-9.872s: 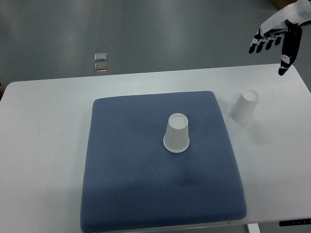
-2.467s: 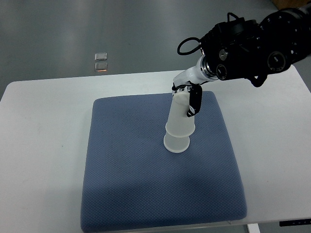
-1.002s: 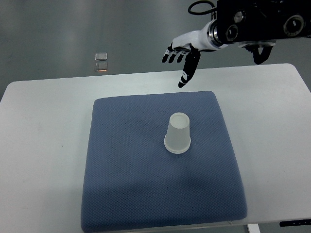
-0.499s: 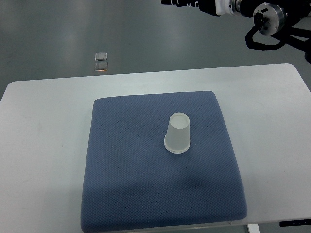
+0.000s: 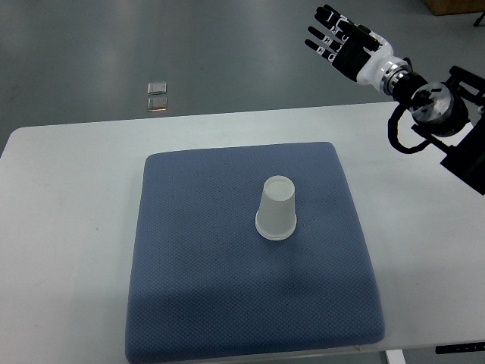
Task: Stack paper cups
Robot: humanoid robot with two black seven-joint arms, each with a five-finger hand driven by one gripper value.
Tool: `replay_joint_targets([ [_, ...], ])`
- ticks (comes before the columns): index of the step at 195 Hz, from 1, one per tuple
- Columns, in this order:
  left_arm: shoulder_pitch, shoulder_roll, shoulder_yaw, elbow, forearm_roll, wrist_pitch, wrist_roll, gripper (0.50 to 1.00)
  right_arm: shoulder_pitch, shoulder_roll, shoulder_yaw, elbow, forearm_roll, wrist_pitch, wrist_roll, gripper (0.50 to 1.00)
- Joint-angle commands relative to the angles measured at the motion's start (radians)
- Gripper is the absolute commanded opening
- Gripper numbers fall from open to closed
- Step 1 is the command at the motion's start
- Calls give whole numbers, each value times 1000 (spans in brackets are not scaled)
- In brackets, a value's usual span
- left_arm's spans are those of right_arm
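Two white paper cups [image 5: 276,208] stand nested upside down as one stack near the middle of the blue mat [image 5: 227,303]. My right hand [image 5: 339,39] is raised above the table's far right edge, well away from the stack, with its fingers spread and nothing in it. Its dark forearm [image 5: 439,114] comes in from the right edge. The left arm does not show.
The mat lies on a white table [image 5: 68,227]. Two small clear squares [image 5: 158,96] lie on the grey floor beyond the table's far edge.
The right hand set the second cup over the first, let go, rose away and has now swung right with fingers spread. The stack has stayed put.
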Motion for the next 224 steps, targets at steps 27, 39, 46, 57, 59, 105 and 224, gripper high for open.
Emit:
replay_joint_targets([
  [27, 0, 0, 2, 1, 0, 0, 0, 1000, -90, 87, 58, -82, -10, 87, 12, 913],
  [39, 1, 0, 2, 1, 0, 0, 0, 1000, -100, 102, 67, -111, -16, 85, 16, 913],
  [46, 1, 0, 2, 1, 0, 0, 0, 1000, -100, 105, 69, -130, -16, 80, 18, 915],
  [57, 1, 0, 0, 1, 0, 0, 0, 1000, -101, 126, 67, -165, -16, 80, 18, 915],
  [59, 1, 0, 0, 1, 0, 0, 0, 1000, -100, 127, 67, -165, -16, 80, 18, 915],
  [105, 0, 0, 2, -1, 0, 0, 0, 1000, -100, 168, 61, -255, -16, 90, 18, 915],
  [224, 1, 0, 2, -1, 0, 0, 0, 1000, -130, 211, 54, -317, -16, 128, 21, 915],
])
